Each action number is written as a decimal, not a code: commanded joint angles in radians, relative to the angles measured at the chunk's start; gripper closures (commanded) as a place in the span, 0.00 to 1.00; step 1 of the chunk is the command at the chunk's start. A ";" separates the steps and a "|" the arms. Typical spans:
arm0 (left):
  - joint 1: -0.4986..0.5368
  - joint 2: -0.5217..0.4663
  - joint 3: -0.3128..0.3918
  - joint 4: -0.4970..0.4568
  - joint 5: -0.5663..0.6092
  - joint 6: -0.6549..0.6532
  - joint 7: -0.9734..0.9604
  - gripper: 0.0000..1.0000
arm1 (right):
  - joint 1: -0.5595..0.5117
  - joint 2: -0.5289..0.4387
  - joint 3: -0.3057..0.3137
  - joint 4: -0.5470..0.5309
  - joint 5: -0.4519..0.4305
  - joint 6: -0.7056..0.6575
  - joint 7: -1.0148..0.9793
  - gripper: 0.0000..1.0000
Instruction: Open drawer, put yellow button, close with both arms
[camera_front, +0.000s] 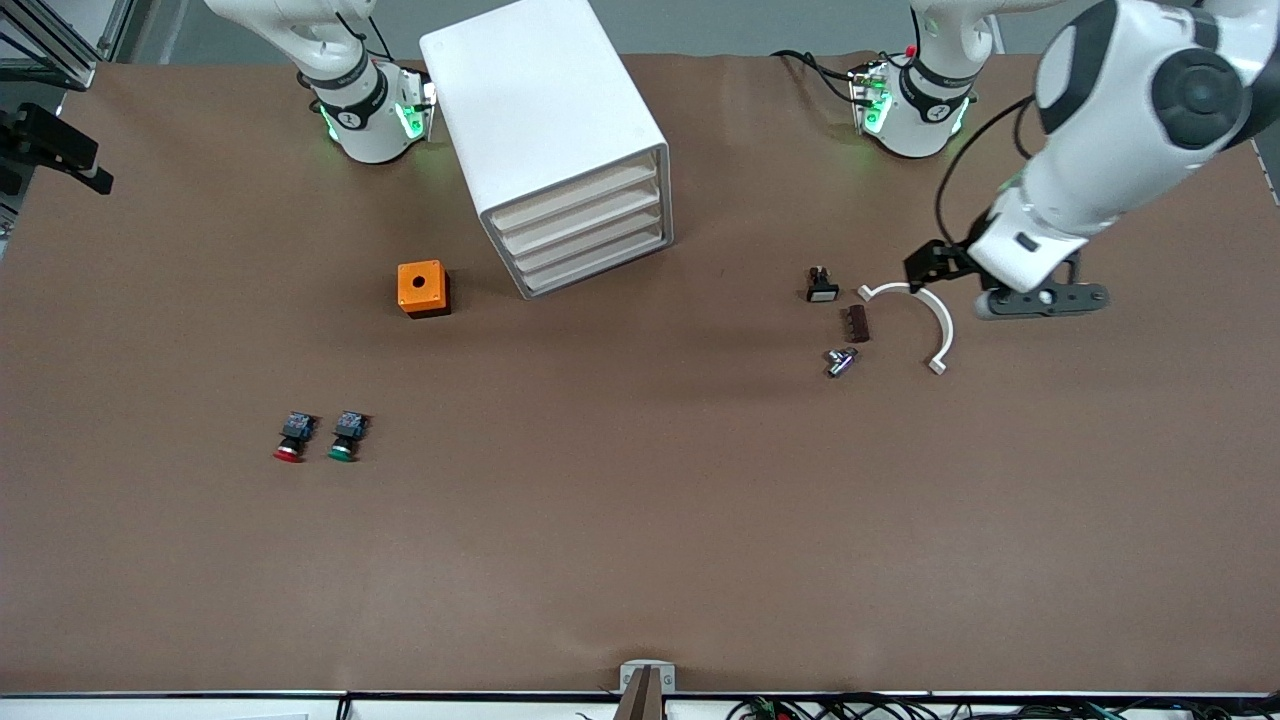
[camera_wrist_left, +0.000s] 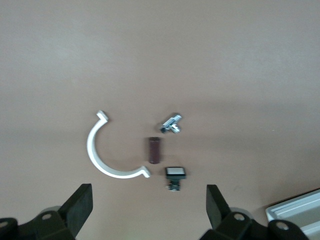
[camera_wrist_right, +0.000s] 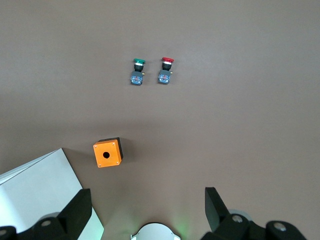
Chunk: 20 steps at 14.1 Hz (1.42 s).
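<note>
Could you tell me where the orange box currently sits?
The orange box rests on the table beside the white cabinet, toward the right arm's end.

Left gripper (camera_wrist_left: 148, 210) hangs open over the table, arm bent at three o'clock; right gripper (camera_wrist_right: 148, 210) open, high.

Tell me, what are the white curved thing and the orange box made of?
The white curved piece looks like smooth, matte plastic, though painted metal is possible. The orange box seems hard plastic: bright even colour, slight sheen, black base, round hole on top.
</note>
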<state>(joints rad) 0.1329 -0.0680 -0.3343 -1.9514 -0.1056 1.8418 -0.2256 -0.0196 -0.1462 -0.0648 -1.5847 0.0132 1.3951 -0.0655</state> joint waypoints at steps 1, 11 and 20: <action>0.062 -0.026 -0.012 0.031 0.036 -0.027 0.057 0.00 | -0.006 -0.029 0.008 -0.031 -0.002 0.018 -0.002 0.00; 0.143 0.017 -0.008 0.161 0.038 -0.024 0.097 0.00 | -0.005 -0.088 0.008 -0.121 -0.004 0.110 -0.002 0.00; -0.150 0.051 0.297 0.229 0.055 -0.023 0.095 0.00 | -0.003 -0.078 0.007 -0.078 0.001 0.096 0.012 0.00</action>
<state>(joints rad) 0.0196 -0.0214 -0.0720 -1.7498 -0.0785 1.8357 -0.1389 -0.0195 -0.2132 -0.0616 -1.6677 0.0136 1.4961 -0.0641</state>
